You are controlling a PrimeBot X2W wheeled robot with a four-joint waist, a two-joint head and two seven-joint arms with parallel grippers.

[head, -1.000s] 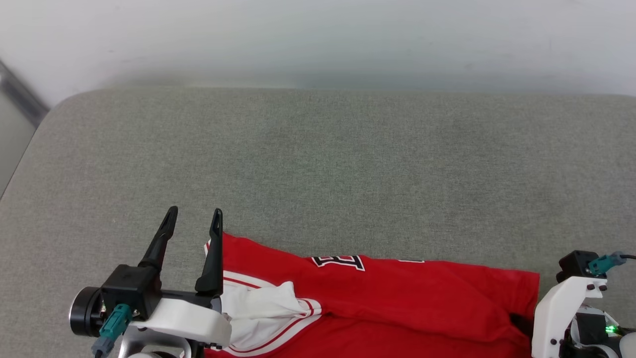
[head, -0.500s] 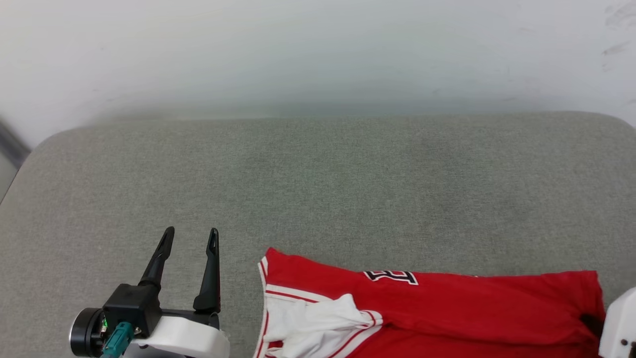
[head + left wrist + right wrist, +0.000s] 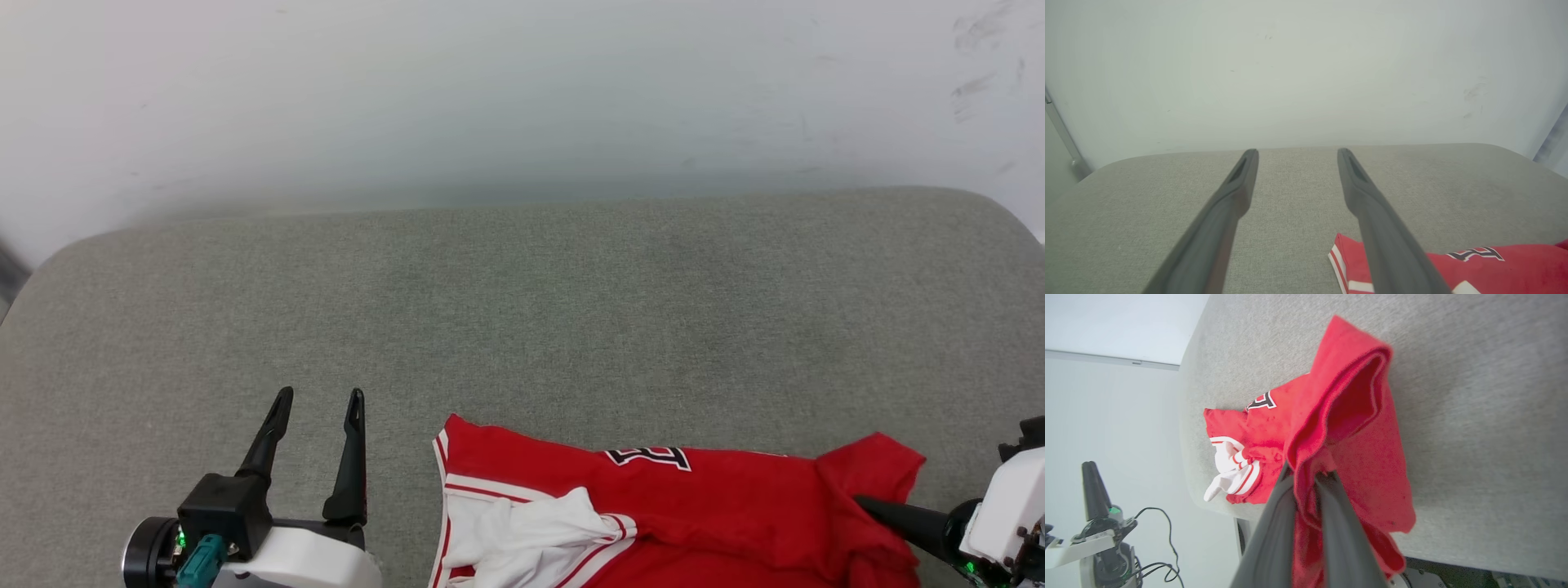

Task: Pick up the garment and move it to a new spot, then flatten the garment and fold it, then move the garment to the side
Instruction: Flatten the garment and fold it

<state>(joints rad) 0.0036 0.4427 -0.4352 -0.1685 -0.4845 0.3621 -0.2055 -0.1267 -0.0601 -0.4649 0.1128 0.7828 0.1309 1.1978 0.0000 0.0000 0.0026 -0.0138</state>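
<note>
Writing: one black, white-outlined letter (image 3: 649, 456) shows on the red cloth near its far edge. Part of it is tucked under a fold, so I cannot read a word.
Surface: a grey woven cushion (image 3: 522, 327) with rounded corners.
Room: a plain pale wall (image 3: 522, 98) stands right behind the cushion, with faint scuffs at its upper right.
Garment: the garment (image 3: 718, 514) lies bunched along the near edge of the cushion, right of centre. Its body is red, and a crumpled white sleeve (image 3: 531, 531) with red-and-white striped trim sits at its left end.
Right gripper (image 3: 865, 504): pinched narrow on the garment's right end, which rises in a peak.
Left gripper (image 3: 320, 396): fingers spread wide and holding nothing, over the cushion just left of the garment and apart from it.
</note>
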